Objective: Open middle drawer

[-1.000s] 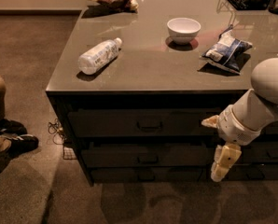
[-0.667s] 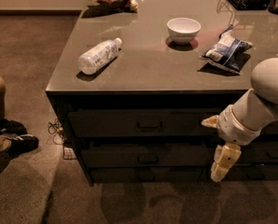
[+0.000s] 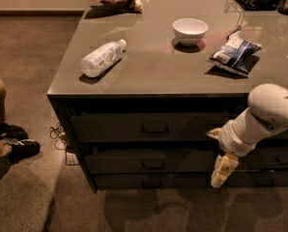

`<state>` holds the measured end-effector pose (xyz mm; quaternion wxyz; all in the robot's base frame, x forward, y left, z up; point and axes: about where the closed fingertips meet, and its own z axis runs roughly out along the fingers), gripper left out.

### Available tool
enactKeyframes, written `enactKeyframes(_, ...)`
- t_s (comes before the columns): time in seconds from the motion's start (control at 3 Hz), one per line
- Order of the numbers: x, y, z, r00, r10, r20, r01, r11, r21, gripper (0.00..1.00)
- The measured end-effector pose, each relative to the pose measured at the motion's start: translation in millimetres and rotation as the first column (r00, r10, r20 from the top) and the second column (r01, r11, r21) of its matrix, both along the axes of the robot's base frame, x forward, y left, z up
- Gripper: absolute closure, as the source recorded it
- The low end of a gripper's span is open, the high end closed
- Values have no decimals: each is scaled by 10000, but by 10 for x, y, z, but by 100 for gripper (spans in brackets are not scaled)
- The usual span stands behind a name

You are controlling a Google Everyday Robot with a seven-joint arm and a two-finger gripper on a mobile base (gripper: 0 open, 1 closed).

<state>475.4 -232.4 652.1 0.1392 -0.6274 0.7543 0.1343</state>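
The claw moves down across the last second. The claw (image 3: 224, 170) hangs lower than before, well to the right of the loop handle (image 3: 152, 165) and slightly lower than it, pointing down in front of the drawer stack. The arm (image 3: 260, 117) that carries it, up and to the right of the handle, has shifted down too. The claw is spread fully open.

The middle drawer (image 3: 115, 161), which bears that handle at its centre, sits flush and fully closed, with the taller front above the handle and the thinnest front below it. Well above the handle, the bottle (image 3: 101, 58) and the bowl (image 3: 190, 30) lie on the surface (image 3: 153, 81) exactly as they did.

This suggests the task has barely begun. The claw has yet to travel left to the handle and take hold before any pull can start.
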Motion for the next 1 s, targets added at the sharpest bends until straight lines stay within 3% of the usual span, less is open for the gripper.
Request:
enactKeyframes(0.67,184,-6,-705,9997,231,-20,-229,9963,823,0)
enactKeyframes(1.0,260,216,-1178,9965,727,-422,-681,9925,1014,0)
